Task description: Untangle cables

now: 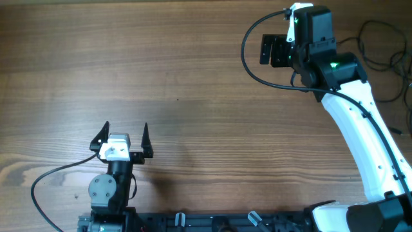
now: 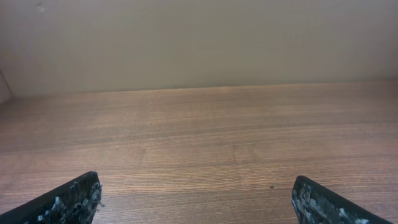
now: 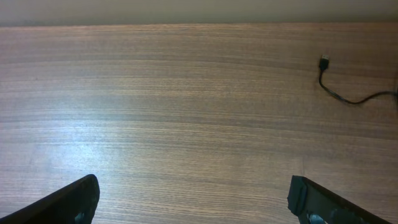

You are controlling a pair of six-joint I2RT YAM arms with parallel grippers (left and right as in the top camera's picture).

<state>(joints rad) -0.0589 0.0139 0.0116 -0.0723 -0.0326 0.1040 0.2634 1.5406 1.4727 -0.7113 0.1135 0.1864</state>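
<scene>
Right now the left claw [image 1: 124, 133] sits low at the near-left of the counter [image 1: 193, 84], fingers spread wide, with nothing between them. Up close from the left wrist, the same story: both dark fingertips [image 2: 74, 199] stand well apart over bare wood grain, gripping nothing.

Over to the far right, and the right claw [image 1: 273, 49] is stretched out near the counter's back edge. The right wrist view shows its two fingers [image 3: 74, 202] parted, holding nothing.

And the cables [image 3: 354, 102]? One thin black strand shows in the right wrist view, lying flat on the counter off to the right of the claw and well clear of both fingers. Its small plug [image 3: 323, 61] points away from the camera, and the wire curves off past the frame's right edge. From overhead, thin black wires trail along the counter's far right edge, beyond the right arm.
</scene>
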